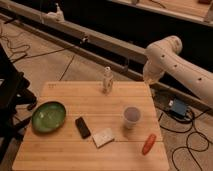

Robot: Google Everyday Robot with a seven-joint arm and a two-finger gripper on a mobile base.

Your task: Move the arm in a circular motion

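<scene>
The arm (182, 67), cream-white with small dark dots, reaches in from the right edge of the camera view. Its rounded elbow (167, 47) is the highest point. From there a short segment drops to the gripper (150, 79), shut and holding nothing, just beyond the far right corner of the wooden table (60, 150). The gripper hangs to the right of a small white bottle (107, 80) and apart from it.
On the table lie a green bowl (48, 116), a black flat device (82, 127), a pale packet (104, 137), a cup (132, 117) and an orange-red stick-like item (148, 143). A black chair (10, 100) stands left. Cables and a blue box (177, 107) lie on the floor at right.
</scene>
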